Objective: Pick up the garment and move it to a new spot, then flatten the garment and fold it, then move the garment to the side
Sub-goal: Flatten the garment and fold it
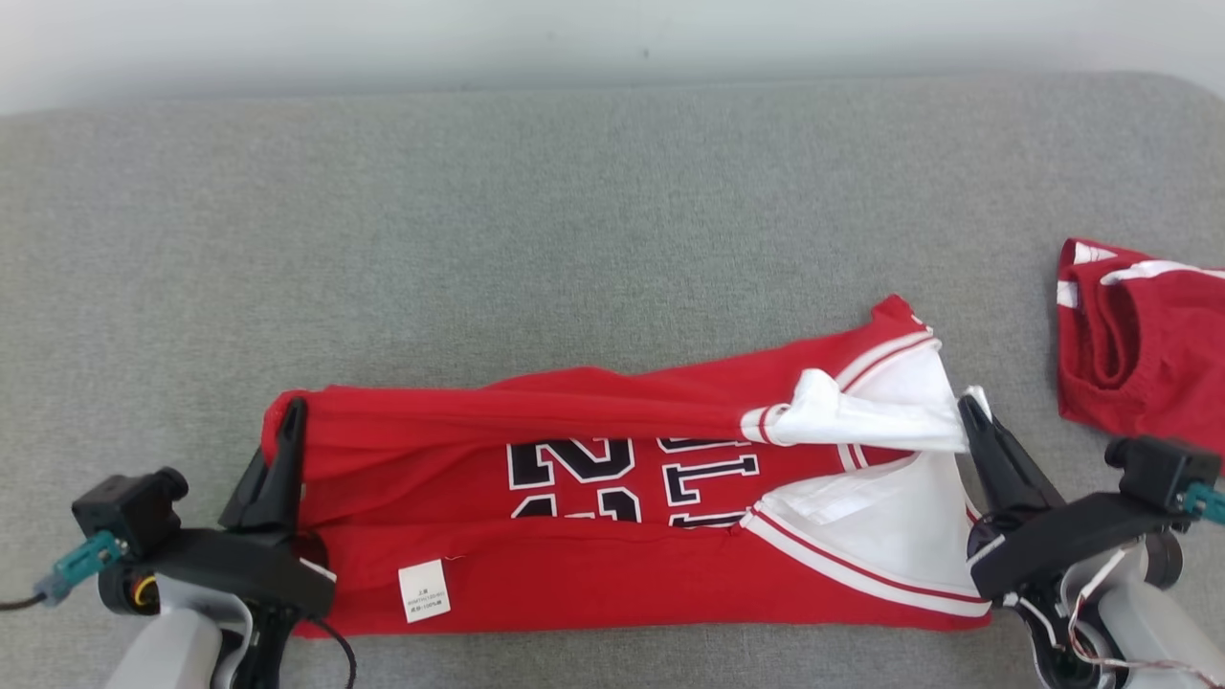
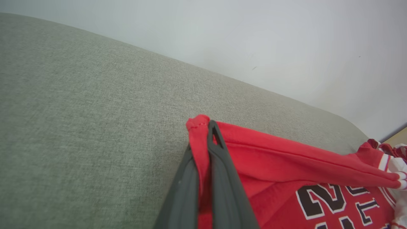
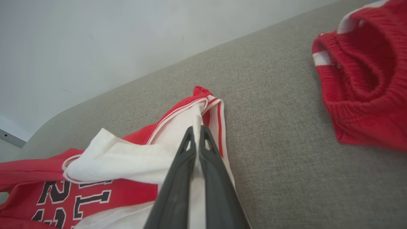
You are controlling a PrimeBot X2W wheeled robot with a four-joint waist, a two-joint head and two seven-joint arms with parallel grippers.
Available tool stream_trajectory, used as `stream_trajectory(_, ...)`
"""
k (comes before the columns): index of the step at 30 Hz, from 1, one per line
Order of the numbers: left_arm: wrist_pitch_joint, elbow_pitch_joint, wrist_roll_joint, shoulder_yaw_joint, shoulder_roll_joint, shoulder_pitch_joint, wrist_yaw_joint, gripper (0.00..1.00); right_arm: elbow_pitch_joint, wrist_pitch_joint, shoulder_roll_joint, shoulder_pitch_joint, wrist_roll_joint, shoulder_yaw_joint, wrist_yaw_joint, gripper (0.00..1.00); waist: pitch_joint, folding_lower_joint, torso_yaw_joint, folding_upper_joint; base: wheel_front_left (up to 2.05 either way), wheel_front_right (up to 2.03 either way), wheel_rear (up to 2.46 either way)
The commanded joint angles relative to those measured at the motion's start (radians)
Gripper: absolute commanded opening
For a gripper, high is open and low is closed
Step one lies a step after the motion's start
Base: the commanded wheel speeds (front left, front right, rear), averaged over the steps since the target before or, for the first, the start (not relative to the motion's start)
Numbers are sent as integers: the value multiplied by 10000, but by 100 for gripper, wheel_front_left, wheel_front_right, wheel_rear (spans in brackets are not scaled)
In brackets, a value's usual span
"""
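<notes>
Found red garment (image 1: pixel 612 565) stretched sideways on grey padded surface (image 1: pixel 574 220), far edge folded over toward its middle. Noted left gripper (image 1: pixel 295 407) pinched closed on garment's left end, right gripper (image 1: pixel 968 407) pinched closed on white fabric at garment's right end. Recorded dark numerals (image 1: pixel 612 469) at garment's middle, partly covered by the fold; white care label (image 1: pixel 423 591) on its near-left part. Logged second red item (image 1: pixel 1139 354) right of garment, apart from it.
</notes>
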Motion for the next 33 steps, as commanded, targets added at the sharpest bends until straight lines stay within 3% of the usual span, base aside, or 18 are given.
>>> stream_trajectory(1, -10, -192, 120, 82, 11, 292, 3, 0, -5, -81, 69, 197, 1, -86, -9, 0, -173, 1, 78, 0, 0, 0, 0)
stream_trajectory(8, -10, -938, 80, 196, -141, 1295, 3, 11, 29, -120, 294, 692, 15, -207, -10, 0, -501, 1, 191, 0, 0, 0, 0)
stream_trajectory(12, -10, -844, 30, 93, -234, 1739, 3, 17, 95, -85, 285, 926, -7, -286, -9, 0, -638, 1, 239, 0, 0, 0, 0)
stream_trajectory(14, -10, -792, 7, 144, -283, 1858, 3, 15, 130, -32, 265, 1030, -13, -307, -10, 0, -693, 1, 240, 0, 0, 0, 0)
stream_trajectory(21, -10, -710, 170, 246, -452, 2175, 3, 27, 84, 95, 245, 1328, 91, -417, -9, 0, -822, 1, 235, 0, 0, 0, 0)
stream_trajectory(22, -10, -662, 195, 261, -467, 2185, 3, 38, 73, 102, 275, 1372, 130, -429, -9, 0, -833, 1, 238, 0, 0, 0, 0)
stream_trajectory(23, -10, -568, 254, 243, -459, 2225, 3, 99, 115, 138, 288, 1401, 141, -450, -10, 0, -849, 1, 239, 0, 0, 0, 0)
stream_trajectory(24, -10, -496, 296, 226, -456, 2246, 3, 100, 136, 224, 273, 1419, 78, -387, -9, 40, -864, 1, 239, 0, 0, 0, 0)
stream_trajectory(25, -10, -496, 296, 226, -456, 2246, 3, 100, 136, 224, 273, 1419, 78, -387, -9, 40, -864, 1, 239, 0, 0, 0, 0)
stream_trajectory(26, -10, -384, 328, 281, -460, 2268, 3, 100, 102, 223, 284, 1415, 45, -371, -9, 100, -883, 1, 236, 0, 0, 0, 0)
stream_trajectory(33, -10, -289, 1630, 1508, -712, 2588, 194, 100, 93, -613, 261, 1362, -671, -1194, -9, 100, -1059, 1, 258, 0, 0, 0, 0)
